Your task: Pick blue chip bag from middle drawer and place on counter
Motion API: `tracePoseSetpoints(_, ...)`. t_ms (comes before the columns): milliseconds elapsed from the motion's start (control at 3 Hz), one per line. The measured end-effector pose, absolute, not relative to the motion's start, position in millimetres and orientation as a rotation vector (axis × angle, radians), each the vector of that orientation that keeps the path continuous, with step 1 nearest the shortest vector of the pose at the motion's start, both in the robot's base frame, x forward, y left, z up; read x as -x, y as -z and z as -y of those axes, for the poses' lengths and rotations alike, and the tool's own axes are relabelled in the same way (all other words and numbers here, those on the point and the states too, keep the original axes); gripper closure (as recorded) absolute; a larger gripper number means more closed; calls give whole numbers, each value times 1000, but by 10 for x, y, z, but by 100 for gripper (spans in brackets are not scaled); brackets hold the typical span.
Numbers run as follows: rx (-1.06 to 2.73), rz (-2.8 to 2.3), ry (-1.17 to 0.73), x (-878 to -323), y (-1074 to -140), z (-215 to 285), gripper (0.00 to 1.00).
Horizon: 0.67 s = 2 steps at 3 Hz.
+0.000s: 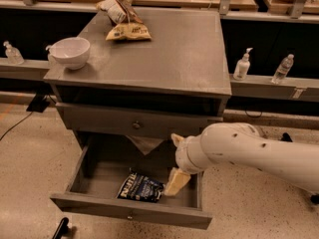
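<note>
Down at the cabinet's open drawer (130, 211), a white arm (249, 151) hides much of the gripper (171, 164). One tan finger (176, 181) shows just beside the blue bag (140, 187), the other barely peeks out above, the pair spread. Crinkled and navy, its white lettering unreadable, the blue bag lies flat near the drawer's front. On the counter (169, 49) sits a bowl (70, 51).
</note>
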<state>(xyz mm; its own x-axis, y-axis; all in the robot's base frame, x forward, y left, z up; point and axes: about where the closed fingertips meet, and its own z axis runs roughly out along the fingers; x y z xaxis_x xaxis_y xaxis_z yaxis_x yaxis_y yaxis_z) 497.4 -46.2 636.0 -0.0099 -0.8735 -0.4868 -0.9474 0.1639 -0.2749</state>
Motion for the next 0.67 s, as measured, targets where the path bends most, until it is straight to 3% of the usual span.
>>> tracePoseSetpoints(333, 1663, -1944, -92, -5485, -6041, 626, 0)
tracePoseSetpoints(667, 1664, -1950, -100, -5487, -6016, 633, 0)
